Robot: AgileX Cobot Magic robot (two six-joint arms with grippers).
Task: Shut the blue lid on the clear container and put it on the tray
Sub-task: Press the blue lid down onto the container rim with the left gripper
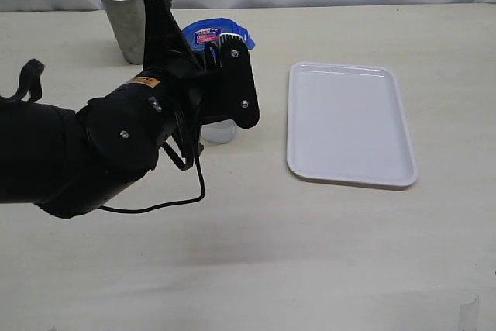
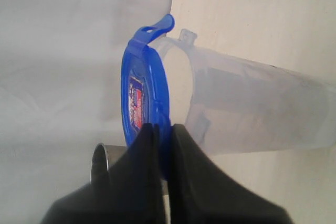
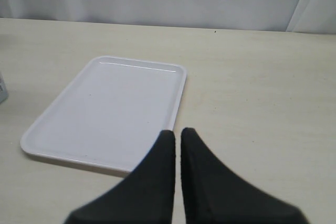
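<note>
Left wrist view shows the left gripper [image 2: 161, 129] clenched on the edge of the blue lid [image 2: 142, 93], apparently to seat it on the mouth of the clear container [image 2: 252, 114], which stands beside the tray [image 3: 105, 108], not on it, while the right gripper [image 3: 174, 135] hangs shut and empty away from the tray.

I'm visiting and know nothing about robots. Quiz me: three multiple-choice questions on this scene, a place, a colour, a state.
1. Where does the tall clear plastic container stand? A. on the flat white rectangular tray; B. on the table beside that tray; C. on a shelf.
2. What colour is the small rounded-square plastic lid? A. blue; B. red; C. green.
3. What is the left pincer doing? A. standing wide open; B. gripping the tray; C. shut on the lid's edge.
Answers: 1 B, its base rests on bare table; 2 A, it shows bright blue; 3 C, it pinches the lid's rim.
</note>
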